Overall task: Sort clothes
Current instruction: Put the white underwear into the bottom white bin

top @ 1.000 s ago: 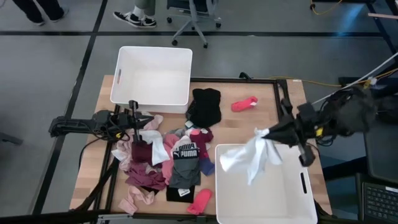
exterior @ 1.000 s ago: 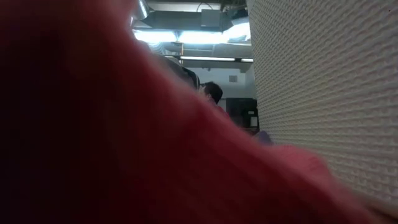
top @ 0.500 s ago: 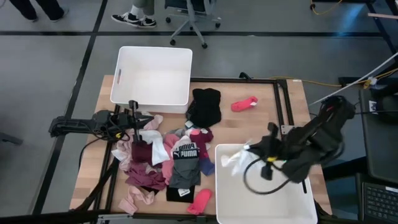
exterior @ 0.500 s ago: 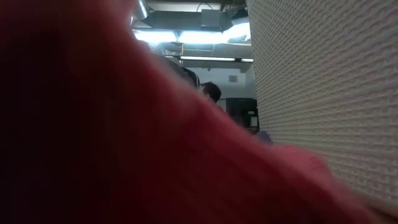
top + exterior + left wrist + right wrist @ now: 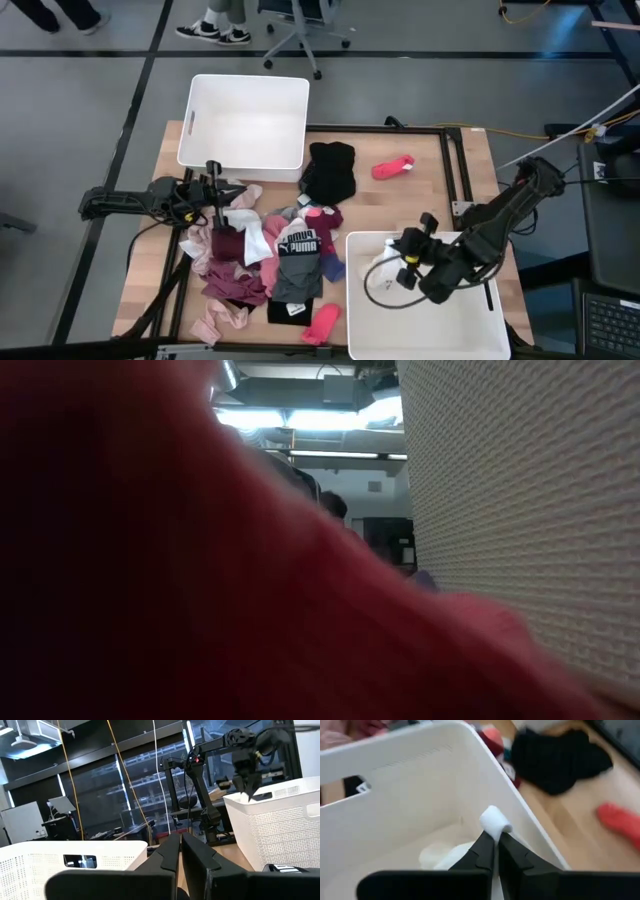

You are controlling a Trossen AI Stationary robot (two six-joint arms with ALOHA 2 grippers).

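My right gripper [image 5: 400, 262] is clamped on a soft white garment [image 5: 492, 822] inside the near white plastic bin [image 5: 490, 335]. The left gripper [image 5: 215, 172], fingers together and empty, waits beside the heap of pink, maroon and grey clothes [image 5: 262, 262]. Most sorting is left, I judge.

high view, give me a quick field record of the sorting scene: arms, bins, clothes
right gripper: shut on white garment, lowered into near bin
left gripper: shut, empty, at the pile's edge
far bin: looks empty
clothes pile: on the table left of the near bin, PUMA piece on top
apart from pile: black garment, red sock
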